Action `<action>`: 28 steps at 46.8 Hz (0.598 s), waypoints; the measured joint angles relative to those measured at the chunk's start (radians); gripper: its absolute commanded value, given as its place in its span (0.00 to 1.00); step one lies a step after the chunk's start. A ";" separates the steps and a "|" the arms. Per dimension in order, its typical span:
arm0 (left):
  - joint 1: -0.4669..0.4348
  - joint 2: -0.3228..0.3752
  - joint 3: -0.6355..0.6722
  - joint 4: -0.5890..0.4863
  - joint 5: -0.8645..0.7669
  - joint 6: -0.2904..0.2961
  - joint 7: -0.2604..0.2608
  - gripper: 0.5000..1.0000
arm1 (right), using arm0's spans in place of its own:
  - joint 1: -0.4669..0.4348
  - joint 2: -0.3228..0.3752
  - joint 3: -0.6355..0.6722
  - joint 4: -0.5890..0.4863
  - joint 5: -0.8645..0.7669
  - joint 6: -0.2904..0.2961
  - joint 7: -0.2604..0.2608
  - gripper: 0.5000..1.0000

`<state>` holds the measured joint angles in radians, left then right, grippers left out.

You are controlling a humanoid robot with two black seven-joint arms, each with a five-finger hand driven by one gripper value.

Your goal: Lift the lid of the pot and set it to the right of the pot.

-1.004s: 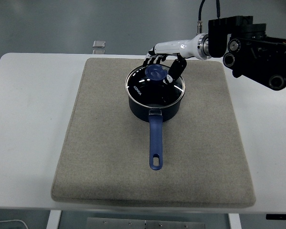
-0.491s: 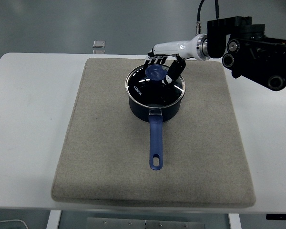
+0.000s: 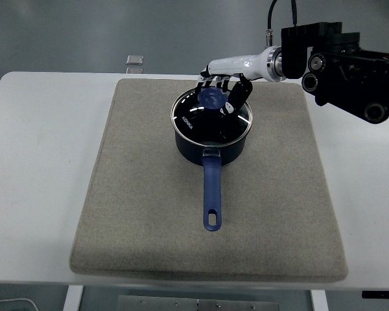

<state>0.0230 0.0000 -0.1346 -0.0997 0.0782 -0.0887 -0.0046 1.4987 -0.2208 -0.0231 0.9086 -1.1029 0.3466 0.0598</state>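
head view: the right hand (image 3: pixel 222 87) reaches in from the right edge on a black arm (image 3: pixel 340 61) with a white forearm shell, and sits over the far side of the pot (image 3: pixel 212 129). its fingers (image 3: pixel 211 81) curl down behind the knob (image 3: pixel 212 98) of the lid (image 3: pixel 211 118), and the thumb (image 3: pixel 236 96) comes down on the knob's right side, so the hand is narrowed around the knob. whether the fingers press the knob or only stand just beside it cannot be told from this height. the left arm does not show.

the lid is on the pot, dark glass with a steel rim and a blue knob in the middle. the pot is dark blue and stands on the far half of a grey-beige mat (image 3: pixel 136 214), a little right of the mat's middle line. its blue handle (image 3: pixel 211 191) points straight toward the near edge, with a hanging hole at its end. white print shows on the lid's left part, reading KONKA.

the mat lies on a white table (image 3: pixel 39 181) and covers most of its middle, leaving bare table at left and right. beyond the table's far edge is a grey floor, and on it, left of the pot, lies a small flat plate (image 3: pixel 135 60). two black cables (image 3: pixel 282 13) rise from the arm to the top edge.
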 measured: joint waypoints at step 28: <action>0.000 0.000 0.000 0.000 0.000 0.000 0.000 1.00 | 0.015 -0.006 0.005 0.001 0.002 0.008 0.000 0.23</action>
<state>0.0230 0.0000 -0.1347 -0.0997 0.0782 -0.0882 -0.0046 1.5139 -0.2266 -0.0184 0.9099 -1.1013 0.3542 0.0599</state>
